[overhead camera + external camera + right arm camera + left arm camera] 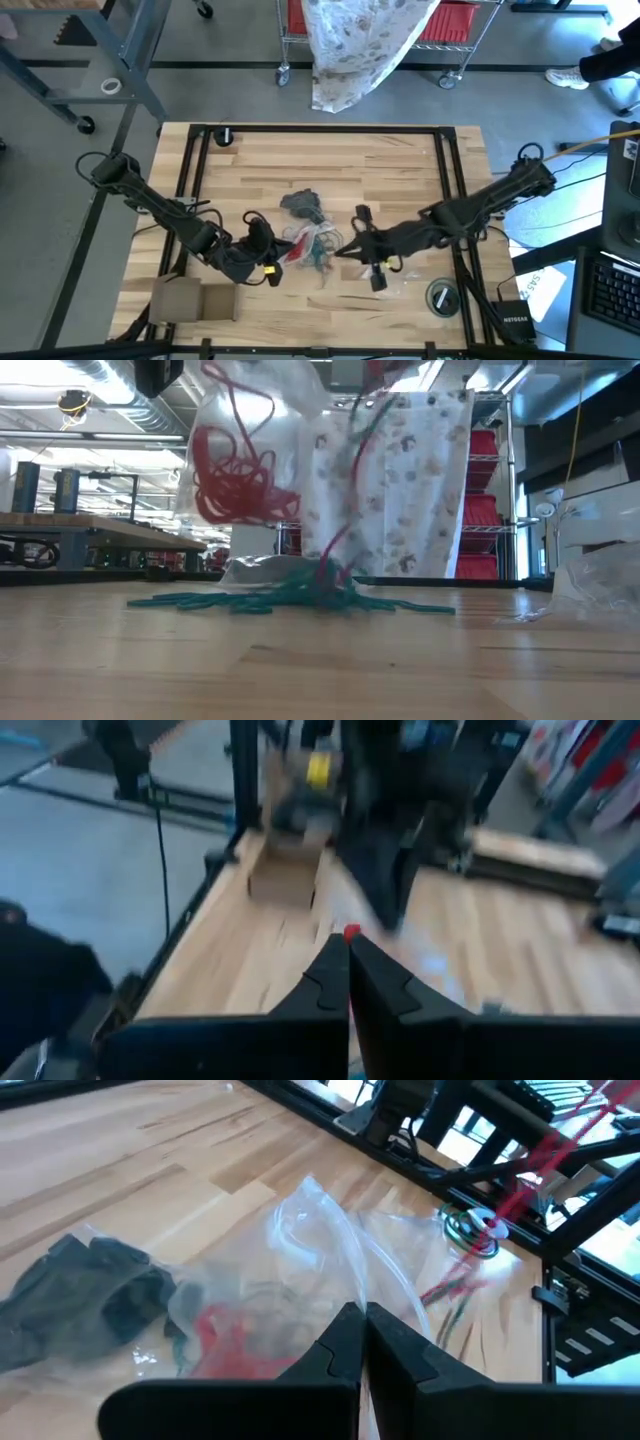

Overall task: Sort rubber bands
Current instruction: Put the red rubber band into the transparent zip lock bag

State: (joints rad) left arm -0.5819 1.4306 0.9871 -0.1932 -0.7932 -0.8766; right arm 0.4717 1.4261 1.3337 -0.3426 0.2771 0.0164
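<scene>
The table (400, 160) is pale butcher-block wood, its planks running lengthwise, with a black metal frame (330, 131) lying on it along the edges. Near the middle sits a heap of rubber bands (300, 596): thin, limp elastic loops. From table height the teal ones lie flat in a tangled, stringy spread on the wood, while a snarl of red loops (232, 475) hangs above them inside a crinkled clear plastic bag (255, 420) that is lifted off the surface. A second bag (300, 205), towards the far edge from the heap, holds a dark grey, bunched mass. An open brown cardboard box sits at the near left corner, and a small round metal disc (441, 296) sits towards the near right corner.

The left arm reaches in from the left edge, elbow bent, with its gripper (362, 1322) at the left side of the heap. Its two dark fingers are pressed together, tips touching, over the clear bag with the red bands; whether they pinch the film I cannot tell. The right arm stretches in high from the right edge, and its gripper (347, 948) is just at the right of the heap. Its fingers are also closed, and a small red bit (351, 931) shows right at their tips, pinched between them.
</scene>
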